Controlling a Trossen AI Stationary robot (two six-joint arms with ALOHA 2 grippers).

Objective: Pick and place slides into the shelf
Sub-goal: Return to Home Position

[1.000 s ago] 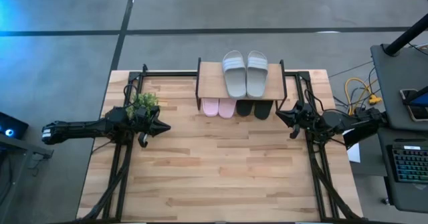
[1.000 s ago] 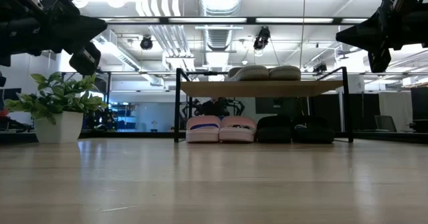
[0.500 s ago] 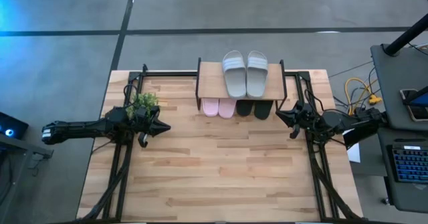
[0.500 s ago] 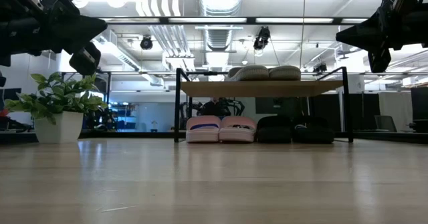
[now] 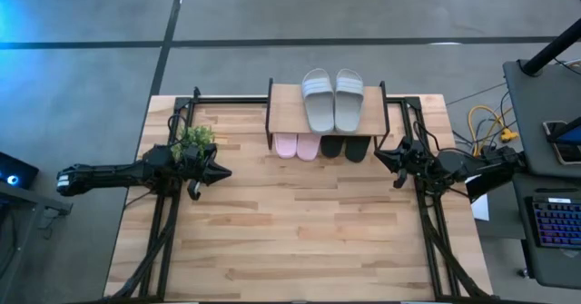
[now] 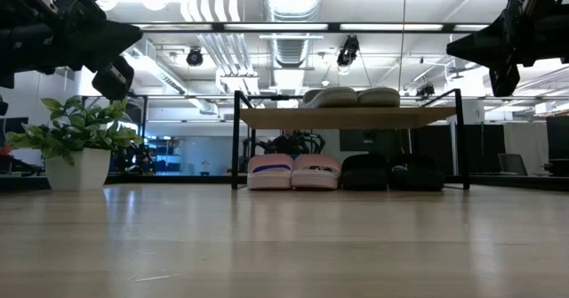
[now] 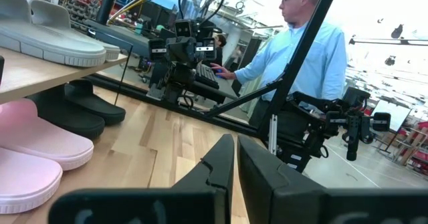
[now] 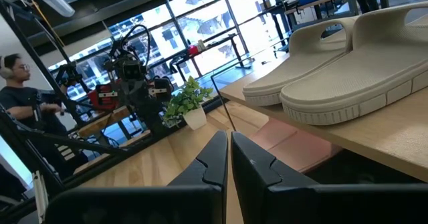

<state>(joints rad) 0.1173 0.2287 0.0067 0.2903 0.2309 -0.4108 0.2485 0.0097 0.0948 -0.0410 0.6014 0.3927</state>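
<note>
The shelf [image 5: 290,106] stands at the table's far edge, its black legs on the tabletop. Two light grey slides [image 5: 331,98] lie side by side on its plank top. Under it, on the table, rest the pale pink pair [image 5: 297,146] on the left and the black pair [image 5: 345,147] on the right. The low view shows the same: grey slides [image 6: 348,97], pink [image 6: 293,171], black [image 6: 391,172]. My left gripper [image 5: 225,171] hovers shut over the table's left side. My right gripper [image 5: 377,154] hovers shut at the shelf's right, close to the black pair.
A small green plant in a white pot [image 5: 194,141] stands on the table just beyond my left gripper. The table's near half [image 5: 290,240] is bare wood. A person in a light blue shirt [image 7: 304,43] stands beyond the table's right side, by a desk with a keyboard [image 5: 556,222].
</note>
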